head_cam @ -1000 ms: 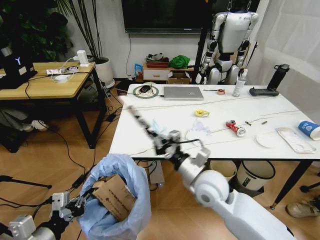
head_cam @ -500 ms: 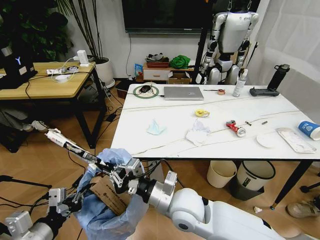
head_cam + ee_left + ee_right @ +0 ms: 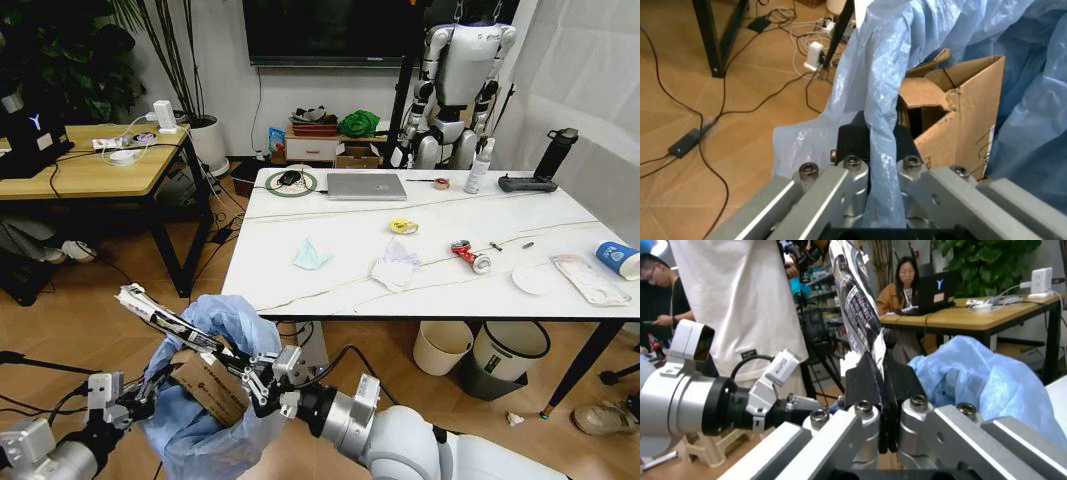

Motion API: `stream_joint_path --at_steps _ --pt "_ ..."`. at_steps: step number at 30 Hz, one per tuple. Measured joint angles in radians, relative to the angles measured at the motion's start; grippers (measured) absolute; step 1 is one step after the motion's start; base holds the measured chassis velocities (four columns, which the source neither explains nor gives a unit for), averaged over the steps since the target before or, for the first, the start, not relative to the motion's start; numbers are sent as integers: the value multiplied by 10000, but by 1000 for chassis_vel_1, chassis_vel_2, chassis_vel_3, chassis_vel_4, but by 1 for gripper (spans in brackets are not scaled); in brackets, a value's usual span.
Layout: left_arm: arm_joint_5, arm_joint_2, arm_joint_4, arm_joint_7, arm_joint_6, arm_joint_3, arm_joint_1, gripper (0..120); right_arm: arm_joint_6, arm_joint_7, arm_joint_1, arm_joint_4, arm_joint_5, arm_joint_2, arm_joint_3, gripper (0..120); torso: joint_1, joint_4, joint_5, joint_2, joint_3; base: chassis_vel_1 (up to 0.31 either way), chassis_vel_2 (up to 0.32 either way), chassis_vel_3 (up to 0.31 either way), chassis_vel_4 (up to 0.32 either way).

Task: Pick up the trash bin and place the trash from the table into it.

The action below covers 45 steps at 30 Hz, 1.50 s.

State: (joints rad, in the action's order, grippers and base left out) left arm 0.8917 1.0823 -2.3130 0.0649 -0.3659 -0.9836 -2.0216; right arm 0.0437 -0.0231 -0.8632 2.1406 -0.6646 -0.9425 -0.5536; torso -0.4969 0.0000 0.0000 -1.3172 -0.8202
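The trash bin, lined with a crinkled light-blue bag, hangs low at my front left with a brown cardboard box inside. My left gripper is shut on the bag's rim. My right gripper hovers over the bin's mouth, shut on a long printed wrapper strip that sticks out to the left. On the table lie a pale blue mask, a white tissue, a yellow roll, a red-white can and a blue cup.
A laptop lies at the table's far side. Under the table stand a cream bin and a grey bin. A wooden desk is to the left. Cables trail over the floor.
My right gripper swung from the table's front edge down and left to the bin's mouth, carrying the wrapper strip. The bin drifted slightly left.
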Motion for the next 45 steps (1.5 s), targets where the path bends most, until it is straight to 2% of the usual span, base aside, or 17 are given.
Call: stream_joint_path --at_steps 4,7,8,14,15,18,20,21,22,24,28,29,32,35,36,40,45 --pt "12 5 0 -26 -20 28 35 0 1 -9 -23 -2 70 -20 0 0 0 0 0 0 0 0 0 0 0" --pt "44 16 -13 -48 -39 52 55 0 0 -23 -120 -62 188 -61 -1 11 0 -1 0 0 0 0 0 0 0" --pt "44 16 -13 -48 -39 52 55 0 0 -23 -120 -62 188 -61 -1 11 0 -1 0 0 0 0 0 0 0" --pt "52 60 -49 -61 -59 135 86 0 -12 -153 -163 -220 303 -257 76 35 0 0 -1 0 0 0 0 0 0" --pt "52 60 -49 -61 -59 135 86 0 -12 -153 -163 -220 303 -257 76 35 0 0 -1 0 0 0 0 0 0" --pt "52 87 -48 -64 -63 152 119 0 -49 -173 -95 -239 254 -521 730 51 0 -2 -3 0 0 0 0 0 0" --pt "51 118 -46 -64 -64 164 120 0 -118 -240 23 -274 88 -731 1147 56 0 -3 -1 0 0 0 0 0 0" --pt "31 166 -38 -59 -64 184 116 0 -240 -351 171 -387 -52 -942 1501 63 0 -1 -2 0 0 0 0 0 0" --pt "31 166 -38 -59 -64 184 116 0 -240 -351 171 -387 -52 -942 1501 63 0 -1 -2 0 0 0 0 0 0" --pt "-22 249 -19 -45 -58 213 108 0 -660 -562 426 -691 -165 -1288 2067 71 0 0 -1 0 0 0 0 0 0" --pt "-166 439 -17 3 -17 279 87 0 -1911 -780 811 -1793 -211 -2187 3030 88 0 -1 -1 0 -1 0 0 0 0" --pt "-166 439 -17 3 -17 279 87 0 -1911 -780 811 -1793 -211 -2187 3030 88 0 -1 -1 0 -1 0 0 0 0" --pt "-400 590 -25 113 78 303 17 0 -2481 -762 1219 -2932 -45 -2816 3507 98 0 1 -1 0 -1 0 0 0 0" --pt "-521 738 -90 185 151 338 -84 0 -2754 -625 1703 -4366 379 -3292 3881 100 0 2 -1 1 -1 0 0 0 0" --pt "-521 738 -90 185 151 338 -84 0 -2754 -625 1703 -4366 379 -3292 3881 100 0 2 -1 1 -1 0 0 0 0" --pt "-567 757 -173 223 186 293 -118 0 -3000 -437 2266 -6202 976 -3599 4080 100 -1 -1 -1 1 -2 0 0 0 0" --pt "-560 747 -190 223 191 275 -115 0 -3243 -291 2583 -7262 1404 -3707 4091 100 -1 0 -1 1 -2 0 0 0 0"
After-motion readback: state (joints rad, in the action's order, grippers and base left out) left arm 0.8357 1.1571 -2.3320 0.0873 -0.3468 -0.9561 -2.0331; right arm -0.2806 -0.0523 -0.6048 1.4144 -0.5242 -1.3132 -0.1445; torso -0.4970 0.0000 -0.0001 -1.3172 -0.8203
